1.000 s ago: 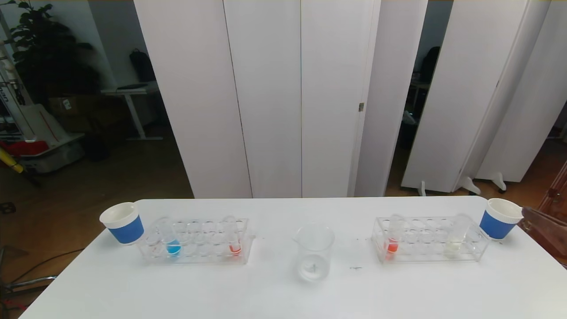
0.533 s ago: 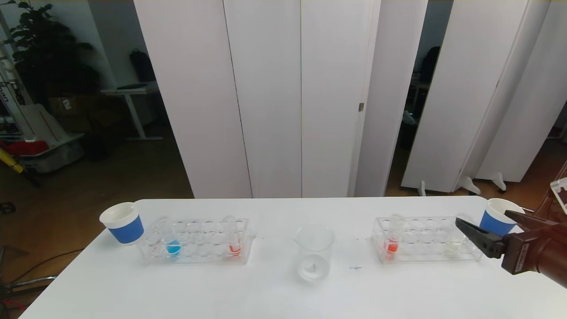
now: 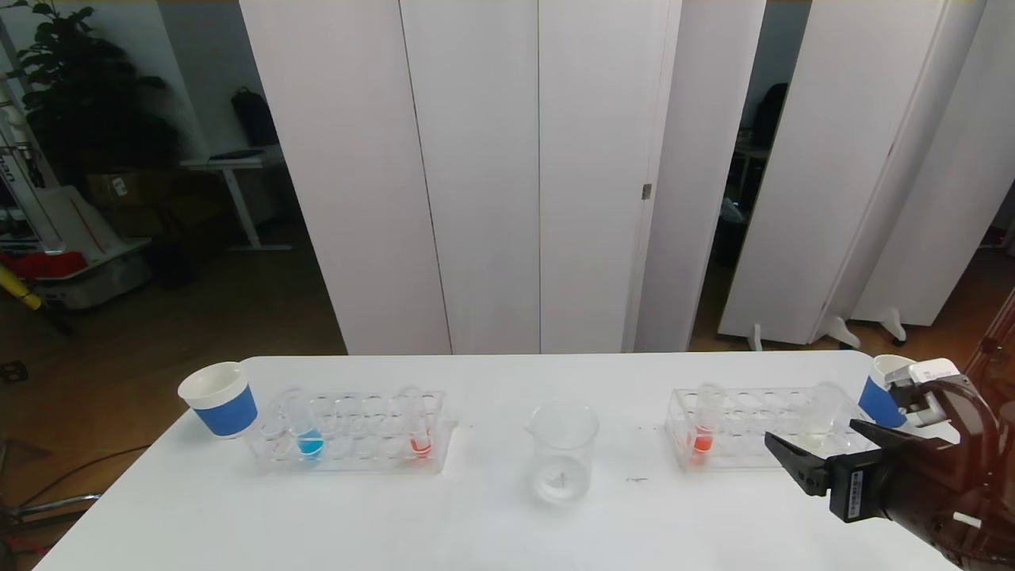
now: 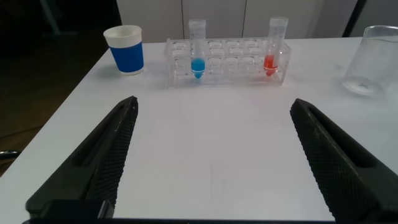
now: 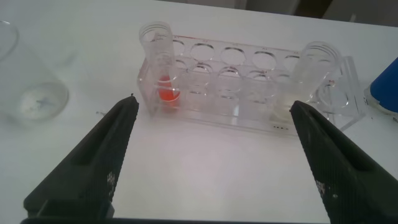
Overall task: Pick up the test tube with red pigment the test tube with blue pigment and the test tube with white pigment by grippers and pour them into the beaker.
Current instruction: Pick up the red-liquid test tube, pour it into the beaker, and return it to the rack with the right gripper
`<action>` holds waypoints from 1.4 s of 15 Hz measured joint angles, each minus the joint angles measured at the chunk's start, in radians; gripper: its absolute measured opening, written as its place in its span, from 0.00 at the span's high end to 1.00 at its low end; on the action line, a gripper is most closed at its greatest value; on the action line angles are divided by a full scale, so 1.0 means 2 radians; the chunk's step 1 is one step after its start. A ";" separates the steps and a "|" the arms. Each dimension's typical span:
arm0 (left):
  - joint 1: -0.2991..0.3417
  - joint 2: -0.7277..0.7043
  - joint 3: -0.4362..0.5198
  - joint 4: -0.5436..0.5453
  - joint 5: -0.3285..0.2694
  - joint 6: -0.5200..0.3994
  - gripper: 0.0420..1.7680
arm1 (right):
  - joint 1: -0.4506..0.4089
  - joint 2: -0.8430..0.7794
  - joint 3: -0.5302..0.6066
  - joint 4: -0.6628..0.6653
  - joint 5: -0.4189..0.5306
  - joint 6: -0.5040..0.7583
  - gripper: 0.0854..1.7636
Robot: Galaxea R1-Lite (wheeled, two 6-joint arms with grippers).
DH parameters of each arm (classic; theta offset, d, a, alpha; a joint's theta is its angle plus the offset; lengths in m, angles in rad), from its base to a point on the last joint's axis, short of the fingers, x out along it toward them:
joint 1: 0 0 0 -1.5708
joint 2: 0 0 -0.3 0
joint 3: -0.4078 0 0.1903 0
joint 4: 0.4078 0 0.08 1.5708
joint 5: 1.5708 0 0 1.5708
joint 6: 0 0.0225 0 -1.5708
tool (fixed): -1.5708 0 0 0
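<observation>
From the head view, the black right tool (image 3: pixel 821 452) reaches over the white table (image 3: pixel 476 523), fingers apart and empty, near the clear rack (image 3: pixel 761 456) holding the white-pigment tube (image 3: pixel 821 420), with the clear glass beaker (image 3: pixel 563 452) in the middle for easy pouring. The left wrist view alone shows the left tool (image 4: pixel 214 162), wide open and empty, facing the blue-pigment tube (image 4: pixel 197 56). The right wrist view shows that rack's tubes close up, the red-pigment tube (image 5: pixel 160 62) too.
</observation>
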 joint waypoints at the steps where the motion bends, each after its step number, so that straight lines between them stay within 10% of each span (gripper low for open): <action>1: 0.000 0.000 0.000 0.000 0.000 0.000 0.01 | 0.013 0.009 0.000 -0.010 -0.012 0.004 0.01; 21: 0.000 0.000 0.000 0.000 0.000 0.000 0.01 | 0.092 0.232 -0.064 -0.187 -0.107 0.001 0.01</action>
